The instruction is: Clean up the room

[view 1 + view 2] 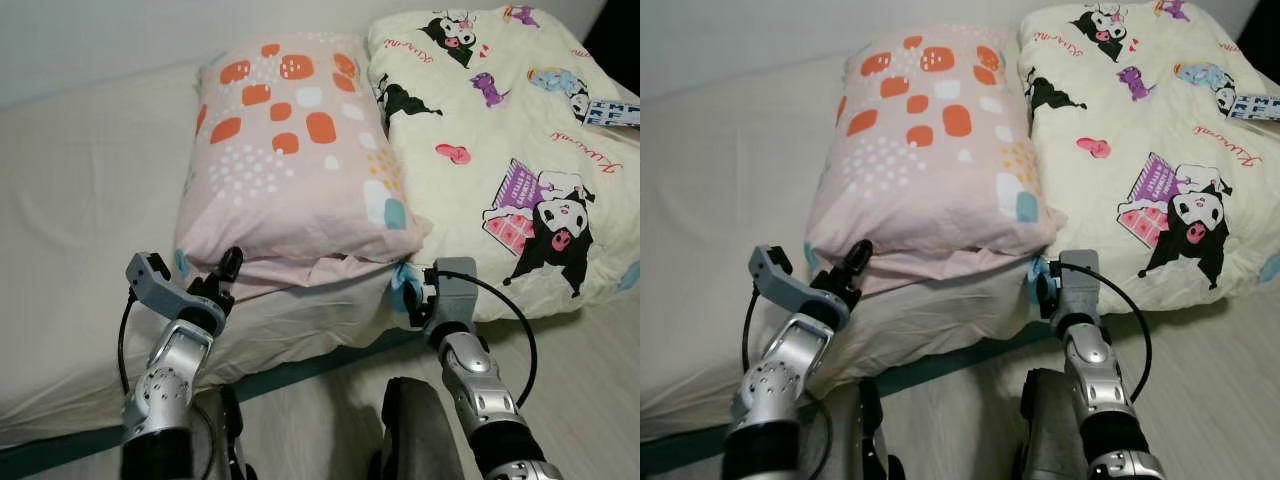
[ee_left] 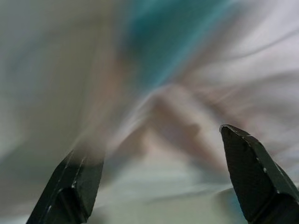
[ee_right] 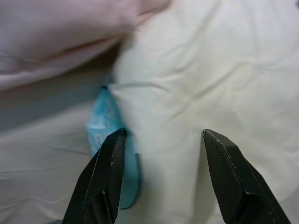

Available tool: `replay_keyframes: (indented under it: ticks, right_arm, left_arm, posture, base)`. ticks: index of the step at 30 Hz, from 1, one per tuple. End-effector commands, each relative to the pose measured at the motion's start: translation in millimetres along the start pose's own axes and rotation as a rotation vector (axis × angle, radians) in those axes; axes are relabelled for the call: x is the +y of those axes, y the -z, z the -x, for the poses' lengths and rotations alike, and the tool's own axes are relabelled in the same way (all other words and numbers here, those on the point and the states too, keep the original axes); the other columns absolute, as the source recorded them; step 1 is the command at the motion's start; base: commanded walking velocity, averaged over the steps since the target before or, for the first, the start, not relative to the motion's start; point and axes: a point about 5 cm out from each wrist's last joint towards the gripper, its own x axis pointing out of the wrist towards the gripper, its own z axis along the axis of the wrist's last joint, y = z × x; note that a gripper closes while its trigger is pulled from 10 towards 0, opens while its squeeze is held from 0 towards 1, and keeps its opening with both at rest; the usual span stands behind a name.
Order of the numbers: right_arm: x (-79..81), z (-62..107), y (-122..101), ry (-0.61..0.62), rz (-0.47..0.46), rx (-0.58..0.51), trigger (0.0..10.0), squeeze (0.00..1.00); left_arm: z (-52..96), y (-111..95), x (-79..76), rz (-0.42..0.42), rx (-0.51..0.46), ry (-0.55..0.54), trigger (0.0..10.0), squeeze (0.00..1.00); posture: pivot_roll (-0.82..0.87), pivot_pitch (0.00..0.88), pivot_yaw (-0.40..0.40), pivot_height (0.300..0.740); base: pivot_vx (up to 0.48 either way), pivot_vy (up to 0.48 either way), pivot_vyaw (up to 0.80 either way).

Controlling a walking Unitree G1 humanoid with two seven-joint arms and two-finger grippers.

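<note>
A pink pillow (image 1: 290,150) with orange and white spots lies on the bed. Tight against its right side is a cream pillow (image 1: 500,130) printed with cartoon figures. My left gripper (image 1: 228,268) sits at the pink pillow's near left corner; in the blurred left wrist view its fingers (image 2: 77,186) stand open with pink fabric just ahead. My right gripper (image 3: 163,133) is open at the near edge where the two pillows meet. Cream fabric lies between its fingers, and a blue patch (image 3: 105,126) touches one of them.
The pale bed sheet (image 1: 90,200) stretches left of the pillows. A teal strip (image 1: 300,370) marks the mattress's near edge, with light floor (image 1: 580,360) below it. A blue-and-white label (image 1: 612,112) lies on the cream pillow's far right. A wall runs behind the bed.
</note>
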Motion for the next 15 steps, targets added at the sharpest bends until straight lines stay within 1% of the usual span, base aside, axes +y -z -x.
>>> replay_keyframes:
  ticks: [1,4,5,6,7,8,9,12,14,15]
  right_arm:
    - [0.2,1.2,6.1,0.000,-0.004,0.029,10.0,0.00]
    - [0.5,0.6,5.5,-0.002,-0.004,0.028,10.0,0.00]
    - [0.8,0.4,5.4,-0.004,-0.004,0.028,10.0,0.00]
    - [0.8,0.4,5.4,-0.004,-0.004,0.028,10.0,0.00]
    - [1.2,0.1,5.1,-0.006,-0.004,0.027,10.0,0.00]
    - [1.2,0.1,5.1,-0.006,-0.004,0.027,10.0,0.00]
    - [1.8,-0.5,4.6,-0.009,-0.004,0.027,10.0,0.00]
    - [2.0,-0.7,4.6,-0.009,-0.004,0.027,10.0,0.00]
    - [2.2,-0.6,4.7,-0.010,-0.005,0.028,10.0,0.00]
    - [1.9,-0.3,5.3,-0.009,-0.005,0.030,10.0,0.00]
  left_arm:
    - [6.3,-13.6,15.4,-0.034,-0.032,-0.031,10.0,0.00]
    - [6.7,-36.6,32.8,-0.021,-0.122,-0.093,10.0,0.00]
    - [4.8,-44.4,39.7,-0.025,-0.145,-0.126,10.0,0.00]
    - [4.8,-44.4,39.7,-0.025,-0.145,-0.126,10.0,0.00]
    - [2.0,-52.9,46.1,-0.041,-0.169,-0.154,10.0,0.00]
    - [2.0,-52.9,46.1,-0.041,-0.169,-0.154,10.0,0.00]
    - [-3.9,-66.3,56.3,-0.070,-0.208,-0.222,10.0,0.00]
    - [-5.4,-69.6,58.2,-0.074,-0.220,-0.237,10.0,0.00]
    - [-13.0,-74.8,57.5,-0.024,-0.233,-0.238,10.0,0.00]
    - [-18.6,-72.0,51.0,0.032,-0.219,-0.203,10.0,0.00]
  posture:
    - [0.04,0.300,0.015,0.552]
    - [0.04,0.299,0.014,0.552]
    - [0.04,0.300,0.013,0.552]
    - [0.04,0.300,0.013,0.552]
    - [0.04,0.299,0.013,0.552]
    - [0.04,0.299,0.013,0.552]
    - [0.04,0.302,0.015,0.552]
    - [0.04,0.302,0.015,0.552]
    - [0.04,0.301,0.015,0.552]
    - [0.04,0.304,0.019,0.552]
  base:
    - [0.000,0.000,0.00]
    - [0.000,0.000,0.00]
    - [0.000,0.000,0.00]
    - [0.000,0.000,0.00]
    - [0.000,0.000,0.00]
    - [0.000,0.000,0.00]
    - [0.000,0.000,0.00]
    - [0.000,0.000,0.00]
    - [0.000,0.000,0.00]
    - [0.000,0.000,0.00]
